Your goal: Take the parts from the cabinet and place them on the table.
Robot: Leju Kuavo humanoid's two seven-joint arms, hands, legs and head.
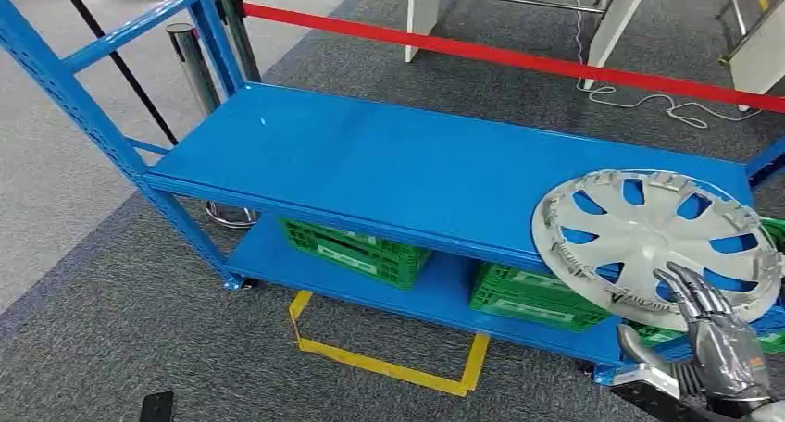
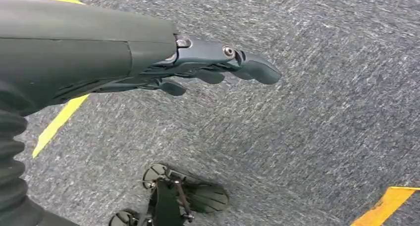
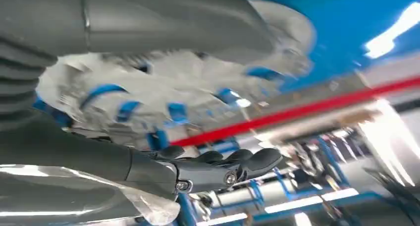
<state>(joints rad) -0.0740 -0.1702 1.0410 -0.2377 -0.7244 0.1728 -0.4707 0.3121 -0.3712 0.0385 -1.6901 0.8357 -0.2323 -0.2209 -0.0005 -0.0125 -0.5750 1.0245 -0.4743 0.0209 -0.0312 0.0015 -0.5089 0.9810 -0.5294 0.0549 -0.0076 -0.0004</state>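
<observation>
Right now the robot's right hand is open at a silver hubcap's near lower rim, fingers spread up in front of the face and the thumb below the edge; the disc is at the right end of the blue rack's upper shelf, jutting over its front edge, its spokes showing the blue through the slots. From the wrist camera the same hubcap is a pale blur close to the right hand, dark fingers stretched out nearly straight, clear of it. Whether the disc touches the shelf or is just above it, I cannot tell. On the lower shelf sit green plastic crates: one toward the middle, another further right, partly behind the hubcap's lower rim, and a sliver of green at the far right edge. The left hand hangs over grey carpet, holding nothing, fingers loosely apart and slightly bent. A yellow tape outline marks the floor in front of the rack, more yellow tape lies near the left hand, a red barrier belt runs behind the rack from chrome posts, and a white cable lies coiled on the carpet beyond.
</observation>
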